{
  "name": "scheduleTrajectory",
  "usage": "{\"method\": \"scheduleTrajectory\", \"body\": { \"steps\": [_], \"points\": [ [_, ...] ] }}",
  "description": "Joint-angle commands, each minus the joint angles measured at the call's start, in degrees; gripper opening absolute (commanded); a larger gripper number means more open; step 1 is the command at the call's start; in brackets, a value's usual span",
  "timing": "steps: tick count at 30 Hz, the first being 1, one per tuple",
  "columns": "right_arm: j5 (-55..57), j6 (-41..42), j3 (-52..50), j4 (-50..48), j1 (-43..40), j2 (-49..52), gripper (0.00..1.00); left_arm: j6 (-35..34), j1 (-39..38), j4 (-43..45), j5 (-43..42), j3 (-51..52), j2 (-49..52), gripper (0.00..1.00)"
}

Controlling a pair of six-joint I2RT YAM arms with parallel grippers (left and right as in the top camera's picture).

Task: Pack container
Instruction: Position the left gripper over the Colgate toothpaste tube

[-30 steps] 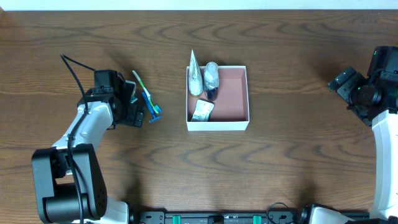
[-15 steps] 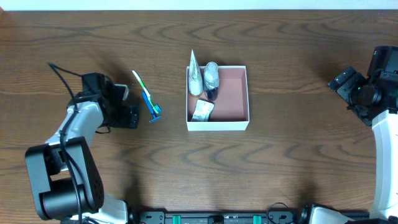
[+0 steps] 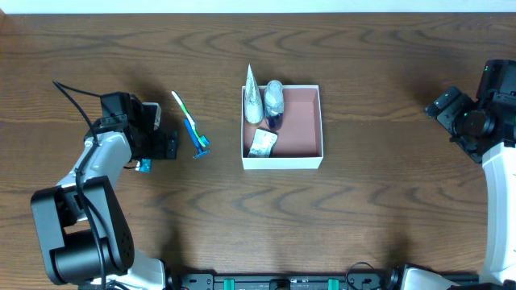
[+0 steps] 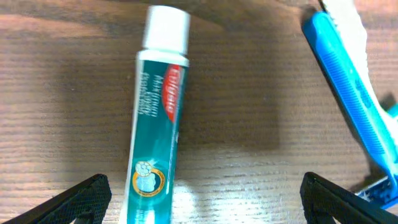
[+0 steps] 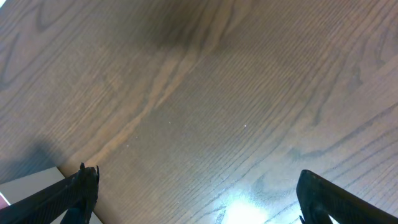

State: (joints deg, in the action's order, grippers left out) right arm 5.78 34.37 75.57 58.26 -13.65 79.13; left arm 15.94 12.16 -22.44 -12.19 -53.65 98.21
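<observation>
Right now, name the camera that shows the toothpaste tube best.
Left wrist. The toothpaste tube lies in plain sight, white cap and teal label clear, between the tips of the open left pincer. Overhead shows only its teal end poking out beside that arm. Right wrist shows none of it.

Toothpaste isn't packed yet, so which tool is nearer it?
Left. The left tool hovers directly above the toothpaste; the right tool sits far beyond the container.

The container [image 3: 300, 121], a square, shallow white cardboard box with a pinkish-brown inside, lies open and flat at the middle of the counter [image 3: 387, 201]; toiletries [image 3: 264, 113] crowd its nine o'clock side.
</observation>
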Motion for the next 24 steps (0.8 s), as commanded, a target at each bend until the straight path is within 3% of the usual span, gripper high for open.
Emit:
{"method": "scheduleTrajectory", "body": {
  "steps": [1, 3, 7, 8, 21, 23, 24],
  "points": [
    [-0.02, 0.92, 0.81, 0.04, -0.31, 0.04, 0.99, -4.28, -0.02, -0.07, -2.05, -0.7, 0.37, 0.98],
    [-0.02, 0.92, 0.81, 0.04, -0.31, 0.04, 0.99, -4.28, -0.02, -0.17, -3.28, -0.68, 0.37, 0.97],
    [-0.02, 0.94, 0.81, 0.04, -0.31, 0.04, 0.99, -4.26, -0.02, 0.37, -4.11, -0.68, 0.37, 0.53],
    [-0.02, 0.92, 0.81, 0.04, -0.31, 0.04, 0.99, -4.26, -0.02, 0.46, -4.09, -0.68, 0.37, 0.48],
    [-0.02, 0.92, 0.81, 0.04, -0.31, 0.04, 0.99, -4.81, -0.02, 0.74, -3.48, 0.0, 0.44, 0.47],
    [-0.02, 0.92, 0.81, 0.04, -0.31, 0.04, 0.99, -6.93, -0.02, 1.07, -1.73, 0.02, 0.66, 0.48],
    [-0.02, 0.92, 0.81, 0.07, -0.31, 0.04, 0.99, -7.08, -0.02, 1.66, -1.44, 0.02, 0.76, 0.53]
  ]
}}
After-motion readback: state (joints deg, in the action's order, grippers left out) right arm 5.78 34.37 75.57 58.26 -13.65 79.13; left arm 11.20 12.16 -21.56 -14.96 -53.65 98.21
